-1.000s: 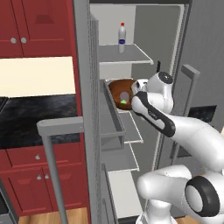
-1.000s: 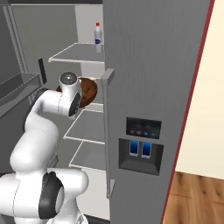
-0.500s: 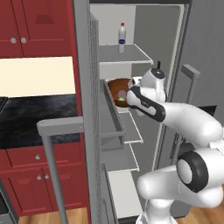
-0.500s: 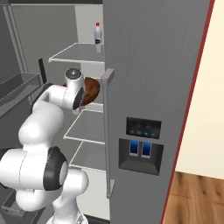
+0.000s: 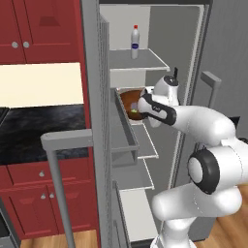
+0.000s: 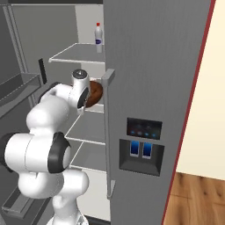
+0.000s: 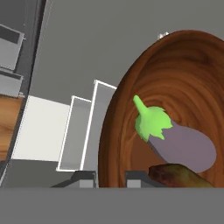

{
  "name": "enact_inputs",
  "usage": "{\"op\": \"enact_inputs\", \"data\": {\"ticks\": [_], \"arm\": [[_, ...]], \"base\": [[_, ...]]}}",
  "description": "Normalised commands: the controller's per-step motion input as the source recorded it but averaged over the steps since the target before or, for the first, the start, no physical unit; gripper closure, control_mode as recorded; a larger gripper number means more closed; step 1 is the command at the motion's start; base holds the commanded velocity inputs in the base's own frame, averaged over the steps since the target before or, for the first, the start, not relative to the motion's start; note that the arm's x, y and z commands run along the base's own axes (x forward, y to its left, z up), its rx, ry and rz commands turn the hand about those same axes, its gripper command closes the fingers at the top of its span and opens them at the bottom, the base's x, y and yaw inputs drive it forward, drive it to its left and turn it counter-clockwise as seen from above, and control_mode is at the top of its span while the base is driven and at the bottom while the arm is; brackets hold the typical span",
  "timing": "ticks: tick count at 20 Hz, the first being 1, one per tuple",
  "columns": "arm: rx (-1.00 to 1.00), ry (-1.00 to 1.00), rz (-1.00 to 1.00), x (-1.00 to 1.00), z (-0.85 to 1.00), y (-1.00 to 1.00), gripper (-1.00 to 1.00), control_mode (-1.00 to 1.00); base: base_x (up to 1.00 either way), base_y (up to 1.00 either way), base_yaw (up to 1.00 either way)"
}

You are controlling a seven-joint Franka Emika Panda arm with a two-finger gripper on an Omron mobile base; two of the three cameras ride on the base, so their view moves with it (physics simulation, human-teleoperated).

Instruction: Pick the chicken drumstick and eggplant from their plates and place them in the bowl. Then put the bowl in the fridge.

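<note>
Bowl (image 7: 175, 109) noted inside the open fridge (image 6: 154, 88), at the level of a middle shelf (image 5: 145, 140), with the arm reaching in from the front. In the hand view we find the eggplant (image 7: 183, 142) lying in the bowl, green cap toward the centre, and the drumstick (image 7: 179, 176) touching it at the near side. Both foods are therefore loaded; only the placing of the bowl remains, in our judgement.

The gripper (image 7: 109, 177) is clenched on the bowl's near rim, one tip on each side of the wall. The bowl appears steeply tilted relative to the hand; we cannot tell whether its base rests on the shelf.

Risks, as we assess them:
- A release while the bowl is tilted or unsupported could tip it, spilling eggplant and drumstick onto the shelves below.
- A rim grip leaves the far side free to sag or swing.
- The wrist sits close to the shelf (image 5: 138, 60) above, which carries a bottle (image 5: 135, 41); lifting on withdrawal could strike it.
</note>
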Motion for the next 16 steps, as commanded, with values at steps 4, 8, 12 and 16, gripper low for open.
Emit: {"op": "enact_inputs", "data": {"ticks": [4, 8, 12, 16], "arm": [[0.0, 0.0, 0.0, 0.36, -0.11, -0.05, 1.0, -1.0], [0.03, 0.0, 0.0, 0.39, -0.07, 0.0, 1.0, -1.0], [0.1, 0.0, 0.0, 0.42, -0.05, 0.0, 1.0, -1.0], [0.06, 0.0, 0.0, 0.45, -0.11, 0.0, 1.0, -1.0]], "base": [[0.0, 0.0, 0.0], [0.0, 0.0, 0.0], [0.0, 0.0, 0.0], [0.0, 0.0, 0.0]]}}
